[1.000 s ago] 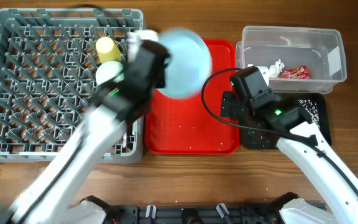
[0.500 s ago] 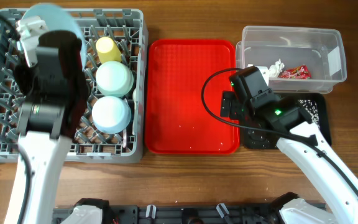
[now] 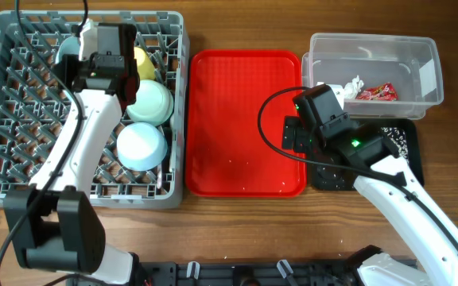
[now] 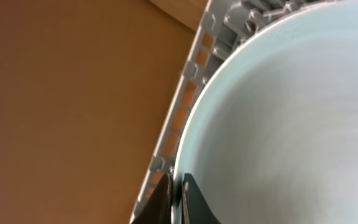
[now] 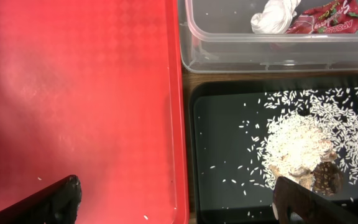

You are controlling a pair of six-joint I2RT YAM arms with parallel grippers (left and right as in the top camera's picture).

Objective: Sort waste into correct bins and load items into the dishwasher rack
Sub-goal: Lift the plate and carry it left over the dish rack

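My left gripper (image 3: pixel 94 49) is shut on the rim of the pale blue plate (image 3: pixel 68 46), holding it on edge over the back of the grey dishwasher rack (image 3: pixel 6 119). In the left wrist view the plate (image 4: pixel 278 112) fills about the right half of the frame and the jaws (image 4: pixel 178 199) pinch its rim. A yellow cup (image 3: pixel 141 57) and two pale blue bowls (image 3: pixel 151 101) (image 3: pixel 141 145) sit in the rack. My right gripper (image 3: pixel 299 137) (image 5: pixel 179 202) is open and empty above the edge between the red tray and the black tray (image 5: pixel 229 143). I cannot make out the fork and spoon.
The clear tub (image 3: pixel 372 48) (image 5: pixel 229 37) holds the white tissue (image 5: pixel 275 15) and red wrapper (image 5: pixel 328 15). Rice scraps (image 5: pixel 297 146) lie in the black tray. The red tray (image 3: pixel 245 119) (image 5: pixel 73 93) between rack and bins holds a few stray grains.
My left arm carried the plate from over the red tray leftward to the rack, and it now sits at the rack's back beside the yellow cup. The right arm has not moved.
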